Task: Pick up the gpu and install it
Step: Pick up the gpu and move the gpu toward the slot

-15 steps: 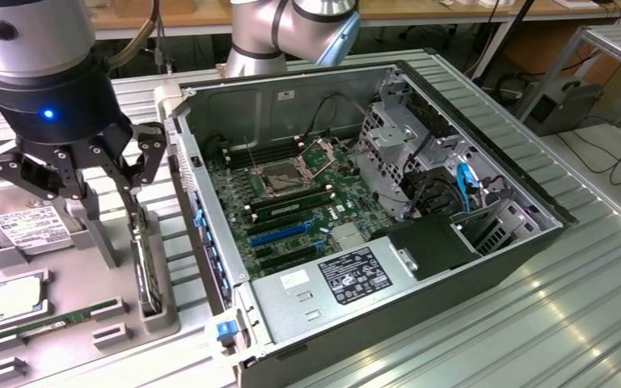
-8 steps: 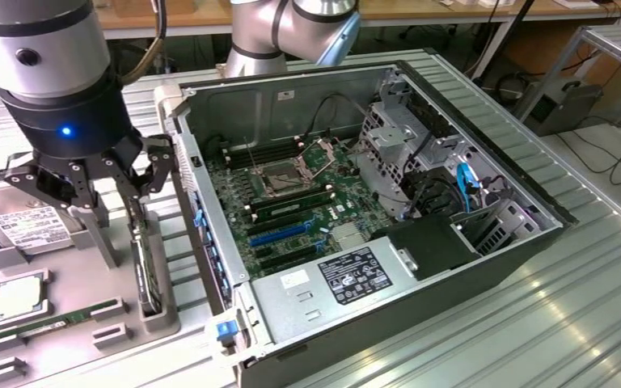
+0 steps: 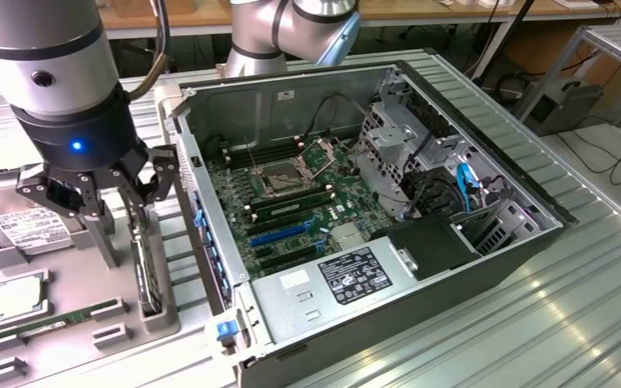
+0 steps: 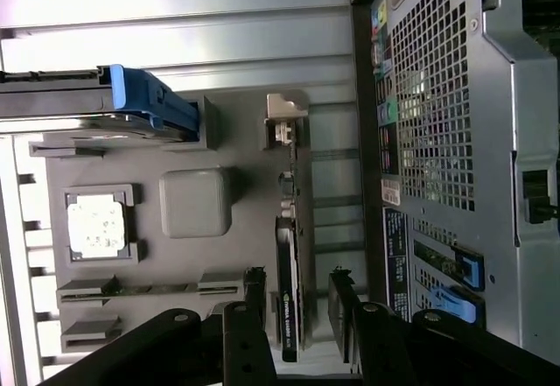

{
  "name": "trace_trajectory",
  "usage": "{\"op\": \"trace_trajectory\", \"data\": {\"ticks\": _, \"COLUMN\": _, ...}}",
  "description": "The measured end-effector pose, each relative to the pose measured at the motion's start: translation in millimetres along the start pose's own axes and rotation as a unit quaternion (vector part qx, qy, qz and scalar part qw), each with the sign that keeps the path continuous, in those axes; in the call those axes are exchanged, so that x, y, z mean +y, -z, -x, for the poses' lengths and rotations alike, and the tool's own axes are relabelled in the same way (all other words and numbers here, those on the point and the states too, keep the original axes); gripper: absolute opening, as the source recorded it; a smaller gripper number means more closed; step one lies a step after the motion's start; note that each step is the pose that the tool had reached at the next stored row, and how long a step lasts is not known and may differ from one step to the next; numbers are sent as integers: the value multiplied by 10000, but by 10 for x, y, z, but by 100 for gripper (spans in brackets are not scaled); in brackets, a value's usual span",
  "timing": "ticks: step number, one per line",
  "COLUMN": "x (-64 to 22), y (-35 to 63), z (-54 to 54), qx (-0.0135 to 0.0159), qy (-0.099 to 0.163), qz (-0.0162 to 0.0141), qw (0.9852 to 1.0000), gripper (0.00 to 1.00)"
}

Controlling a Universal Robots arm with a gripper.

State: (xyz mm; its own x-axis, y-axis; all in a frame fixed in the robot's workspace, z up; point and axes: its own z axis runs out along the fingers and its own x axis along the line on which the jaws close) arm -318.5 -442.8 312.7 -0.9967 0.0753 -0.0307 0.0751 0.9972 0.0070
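Observation:
The gpu [image 3: 149, 271] stands on its edge in a slot of the grey holder tray [image 3: 73, 339], at the exterior view's left, beside the open computer case. Seen edge-on in the wrist view, the gpu [image 4: 289, 263] is a thin dark card with its silver bracket [image 4: 285, 123] at the far end. My gripper [image 3: 127, 198] hangs just above the card's near end. In the wrist view the gripper [image 4: 297, 303] is open, one finger on each side of the card with a gap on both sides. Nothing is held.
The open computer case [image 3: 526, 242] lies on its side right of the tray, motherboard [image 3: 300, 202] facing up. Its perforated rear wall [image 4: 446, 115] is close beside the gpu. A hard drive [image 3: 25, 226], a processor [image 3: 19, 295] and a green memory stick [image 3: 46, 327] share the tray.

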Motion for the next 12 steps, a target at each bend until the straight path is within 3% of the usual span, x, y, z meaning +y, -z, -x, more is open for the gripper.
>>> {"op": "trace_trajectory", "data": {"ticks": 12, "x": -18, "y": -222, "z": -5, "qx": 0, "qy": 0, "qz": 0, "qw": 10000, "gripper": 42}}
